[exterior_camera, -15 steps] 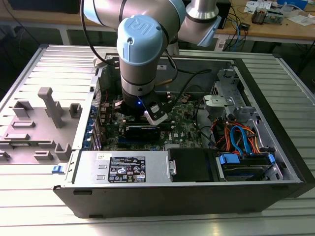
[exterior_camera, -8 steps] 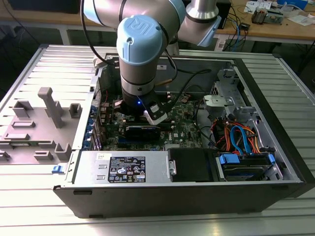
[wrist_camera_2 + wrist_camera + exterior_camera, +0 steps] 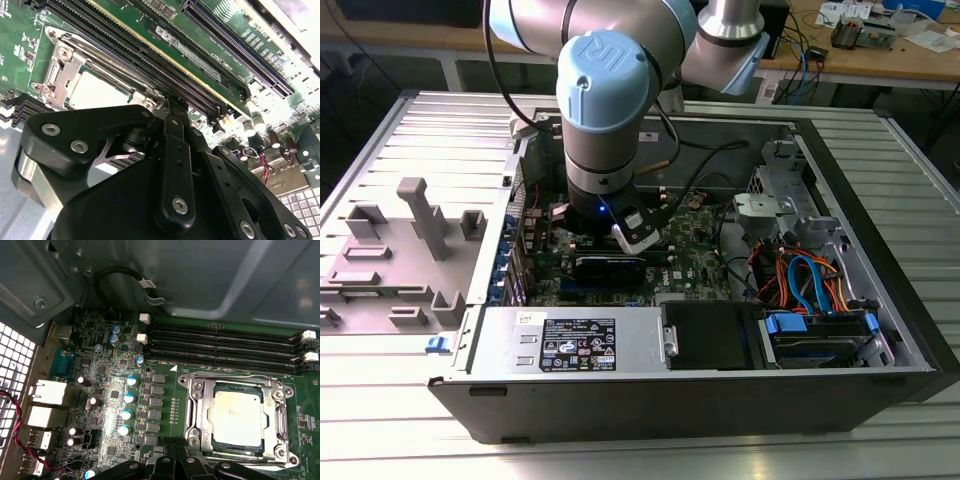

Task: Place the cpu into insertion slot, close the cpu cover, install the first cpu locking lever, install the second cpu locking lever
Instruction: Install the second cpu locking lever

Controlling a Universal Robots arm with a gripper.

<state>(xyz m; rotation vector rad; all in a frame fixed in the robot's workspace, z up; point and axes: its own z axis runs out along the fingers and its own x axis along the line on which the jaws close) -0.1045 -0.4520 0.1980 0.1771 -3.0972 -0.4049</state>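
In the exterior view my grey arm reaches into the open black computer case (image 3: 880, 300); in the second wrist view the black gripper (image 3: 172, 107) looks pinched together, gripping nothing I can make out, its tip at the silvery hinged cpu cover (image 3: 65, 70); in the first wrist view the dull silver square cpu (image 3: 235, 411) sits in the metal-rimmed insertion slot (image 3: 237, 416) under the lowered cover; I would press each lever squarely.

Ribbed metal table (image 3: 380, 420), cluttered wooden workbench (image 3: 920, 55)
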